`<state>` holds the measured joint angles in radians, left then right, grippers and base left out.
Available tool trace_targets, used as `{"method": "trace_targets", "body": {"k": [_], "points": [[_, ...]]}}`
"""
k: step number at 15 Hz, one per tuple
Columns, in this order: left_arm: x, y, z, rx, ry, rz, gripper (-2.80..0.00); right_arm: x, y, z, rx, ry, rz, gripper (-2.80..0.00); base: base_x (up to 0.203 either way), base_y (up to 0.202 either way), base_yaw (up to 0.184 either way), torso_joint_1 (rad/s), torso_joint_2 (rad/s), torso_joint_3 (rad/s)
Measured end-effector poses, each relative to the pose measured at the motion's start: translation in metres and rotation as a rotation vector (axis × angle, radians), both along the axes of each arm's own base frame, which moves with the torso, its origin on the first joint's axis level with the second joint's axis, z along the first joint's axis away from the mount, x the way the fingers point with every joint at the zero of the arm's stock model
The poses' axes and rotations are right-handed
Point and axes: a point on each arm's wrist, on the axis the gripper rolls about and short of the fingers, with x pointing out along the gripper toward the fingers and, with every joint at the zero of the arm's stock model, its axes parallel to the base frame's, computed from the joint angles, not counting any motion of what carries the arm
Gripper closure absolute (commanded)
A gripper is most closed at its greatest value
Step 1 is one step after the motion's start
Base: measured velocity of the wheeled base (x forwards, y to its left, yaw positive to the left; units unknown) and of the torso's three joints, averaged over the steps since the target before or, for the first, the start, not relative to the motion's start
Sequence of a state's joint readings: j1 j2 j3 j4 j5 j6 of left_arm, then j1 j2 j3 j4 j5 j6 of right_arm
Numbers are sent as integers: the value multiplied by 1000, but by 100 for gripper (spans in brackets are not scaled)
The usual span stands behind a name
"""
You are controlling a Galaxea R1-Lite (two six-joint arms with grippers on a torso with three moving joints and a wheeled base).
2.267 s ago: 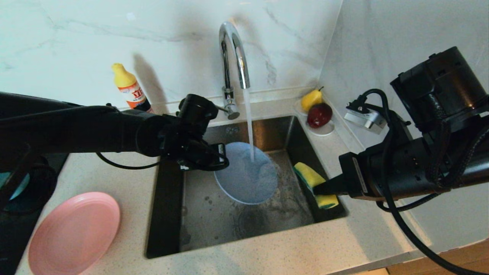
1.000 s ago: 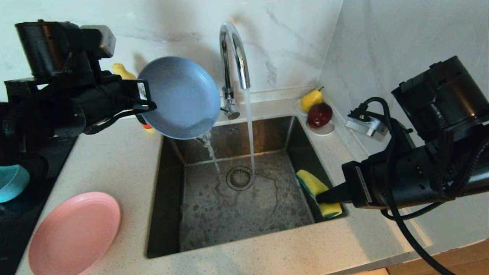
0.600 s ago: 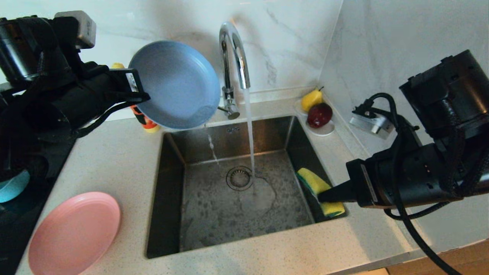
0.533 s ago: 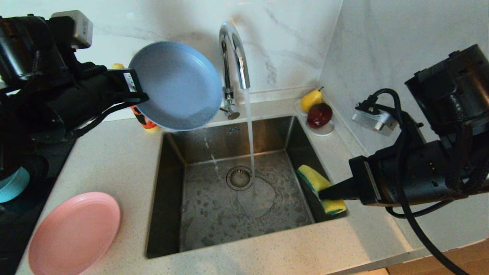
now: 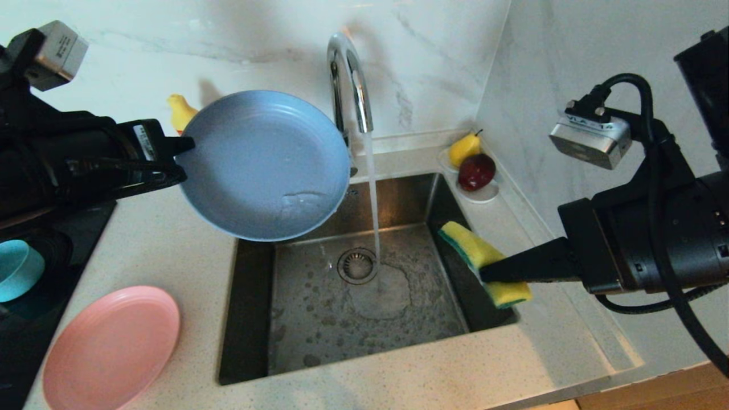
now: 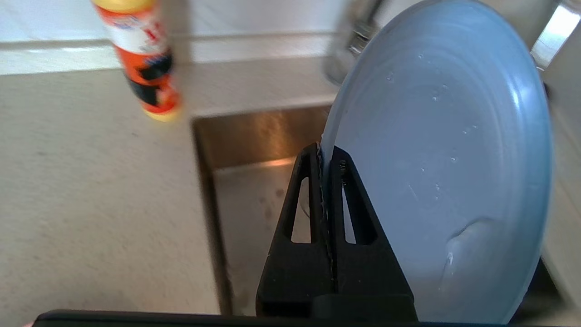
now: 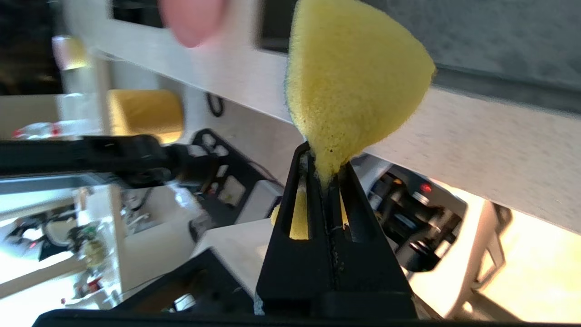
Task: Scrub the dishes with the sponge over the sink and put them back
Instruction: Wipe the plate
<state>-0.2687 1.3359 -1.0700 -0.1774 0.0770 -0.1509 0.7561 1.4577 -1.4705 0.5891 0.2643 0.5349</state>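
Note:
My left gripper (image 5: 183, 152) (image 6: 324, 152) is shut on the left rim of the blue plate (image 5: 262, 165) (image 6: 445, 150). It holds the plate tilted in the air over the back left corner of the sink (image 5: 319, 319), with a little water pooled on its low side. At the sink's right edge, my right gripper (image 5: 485, 276) (image 7: 324, 156) is shut on the bent yellow-and-green sponge (image 5: 467, 245) (image 7: 354, 81) and holds it above the rim. The pink plate (image 5: 111, 347) lies on the counter at the front left. The teal bowl (image 5: 20, 267) sits at the far left.
Water runs from the chrome tap (image 5: 347, 74) down beside the drain (image 5: 357, 265). A yellow-capped orange bottle (image 5: 181, 111) stands at the wall behind the plate. A pear (image 5: 464, 148) and a red fruit (image 5: 475, 171) rest on a white saucer (image 5: 484, 196) in the back right corner.
The left gripper lifted the blue plate out of the sink, tipped its water out, then swung it lower and rightward over the sink's back left corner. The right gripper raised the sponge above the sink's rim.

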Motion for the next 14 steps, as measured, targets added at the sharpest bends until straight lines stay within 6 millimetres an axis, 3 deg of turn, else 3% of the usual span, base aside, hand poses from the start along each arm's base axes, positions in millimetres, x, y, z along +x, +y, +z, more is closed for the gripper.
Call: {"method": "trace_targets", "body": {"k": [4, 9, 14], "points": [[-25, 1, -9, 90, -63, -115, 0, -8, 8, 10, 33, -20, 62, 0, 0, 0, 0, 0, 0, 0], [-37, -1, -23, 174, -100, -194, 0, -26, 25, 15, 48, -25, 167, 0, 0, 0, 0, 0, 0, 0], [-51, -4, -29, 187, -107, -259, 0, -24, 46, 9, 28, -9, 214, 0, 0, 0, 0, 0, 0, 0]]}}
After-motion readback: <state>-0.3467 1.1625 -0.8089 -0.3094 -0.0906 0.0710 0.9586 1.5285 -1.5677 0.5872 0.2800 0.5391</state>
